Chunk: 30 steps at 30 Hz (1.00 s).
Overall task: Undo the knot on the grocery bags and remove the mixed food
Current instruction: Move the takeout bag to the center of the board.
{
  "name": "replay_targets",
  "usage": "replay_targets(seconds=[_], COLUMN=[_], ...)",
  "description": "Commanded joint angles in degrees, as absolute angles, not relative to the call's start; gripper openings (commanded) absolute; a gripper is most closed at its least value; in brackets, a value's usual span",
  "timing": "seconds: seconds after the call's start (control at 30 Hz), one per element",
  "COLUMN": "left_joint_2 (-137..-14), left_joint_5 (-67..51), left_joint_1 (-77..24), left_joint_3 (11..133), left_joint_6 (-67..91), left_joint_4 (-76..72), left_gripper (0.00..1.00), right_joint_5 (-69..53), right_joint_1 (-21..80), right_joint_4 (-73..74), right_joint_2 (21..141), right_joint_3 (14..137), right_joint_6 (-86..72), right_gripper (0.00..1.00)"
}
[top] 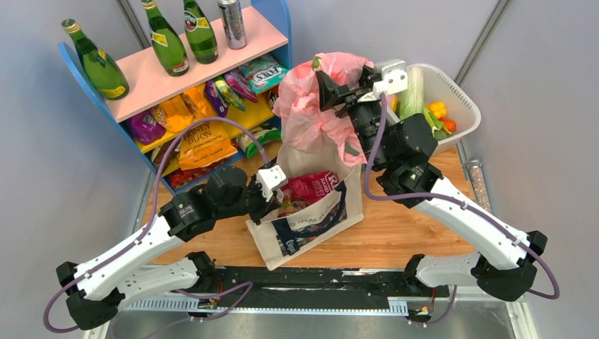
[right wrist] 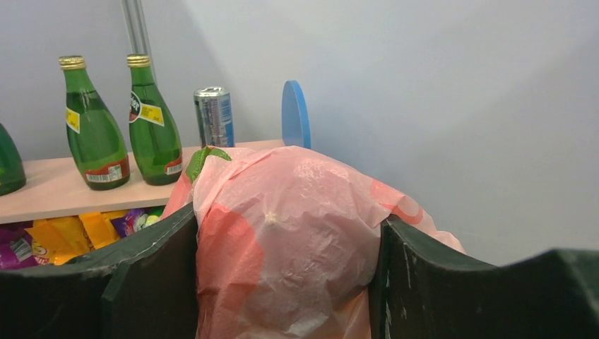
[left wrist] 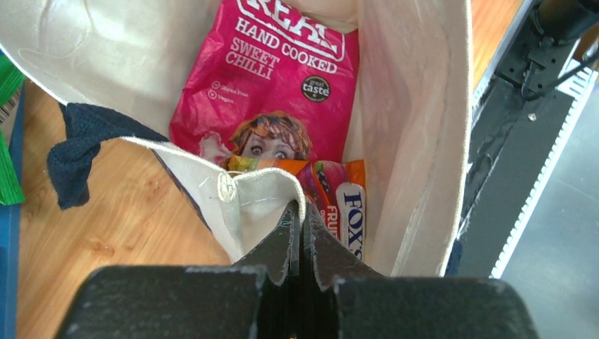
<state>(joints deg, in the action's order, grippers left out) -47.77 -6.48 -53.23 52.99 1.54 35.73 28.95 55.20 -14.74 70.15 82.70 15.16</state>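
The pink plastic bag (top: 311, 106) hangs in the air above the cream canvas tote (top: 311, 226). My right gripper (top: 332, 90) is shut on the pink bag (right wrist: 282, 233), its jaws clamped round a round lump inside the plastic. A green leaf (right wrist: 203, 157) pokes out at the bag's top. I cannot make out the knot. My left gripper (top: 272, 187) is shut on the tote's cream rim (left wrist: 261, 187). Inside the tote lie a magenta crisp packet (left wrist: 275, 78) and an orange Fox's sweet packet (left wrist: 342, 201). A navy handle (left wrist: 78, 152) hangs outside the tote.
A blue and pink shelf (top: 212, 49) at the back left holds green bottles (top: 166, 39), a can (top: 232, 22) and snack packets (top: 201, 141). A white basket (top: 452, 95) at the back right holds pale cabbage and peppers. A clear tube (top: 479, 182) lies by the right edge.
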Motion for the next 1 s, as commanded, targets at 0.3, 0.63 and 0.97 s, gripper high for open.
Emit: replay_targets(seconds=[0.3,0.63,0.97], left_joint_2=[-36.52,-38.97,-54.64], left_joint_5=[-10.23,-22.26,-36.73], left_joint_1=[-53.44,-53.44,-53.44], left_joint_3=[62.49,57.06,51.62], left_joint_6=[-7.32,-5.45,-0.82], left_joint_4=[48.46,32.62,8.84], left_gripper=[0.00,0.00,0.00], right_joint_5=[26.78,26.22,25.86], right_joint_1=[51.50,51.09,51.07], right_joint_4=[-16.35,-14.82,-13.32], right_joint_2=[71.25,71.20,69.67], right_joint_3=[86.35,86.27,85.18], right_joint_6=[13.40,10.53,10.04], right_gripper=[0.00,0.00,0.00])
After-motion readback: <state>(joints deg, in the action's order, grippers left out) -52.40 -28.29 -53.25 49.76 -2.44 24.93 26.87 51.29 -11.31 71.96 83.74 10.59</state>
